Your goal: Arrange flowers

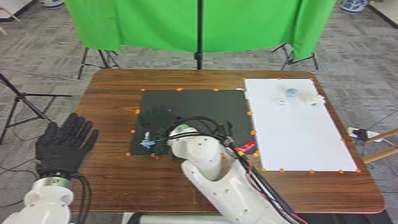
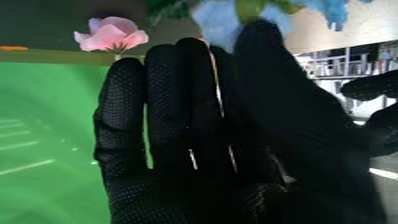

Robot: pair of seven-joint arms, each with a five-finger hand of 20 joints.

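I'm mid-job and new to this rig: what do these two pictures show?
The head view looks down on a brown table from a two-armed robot. Its black-gloved left hand is open at the left; its right hand is over the black mat. A blue flower is on that mat, white flowers on the white sheet. The right wrist view looks along the right hand's straight fingers, past a pink flower. I see the pink flower gripped by its stem.

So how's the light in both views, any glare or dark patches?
Head view: fairly even light, though the dark right hand nearly merges with the black mat; the white flower has little contrast on the white board. Right wrist view: pale glare streaks on the green cloth, deep shadow low on the glove.
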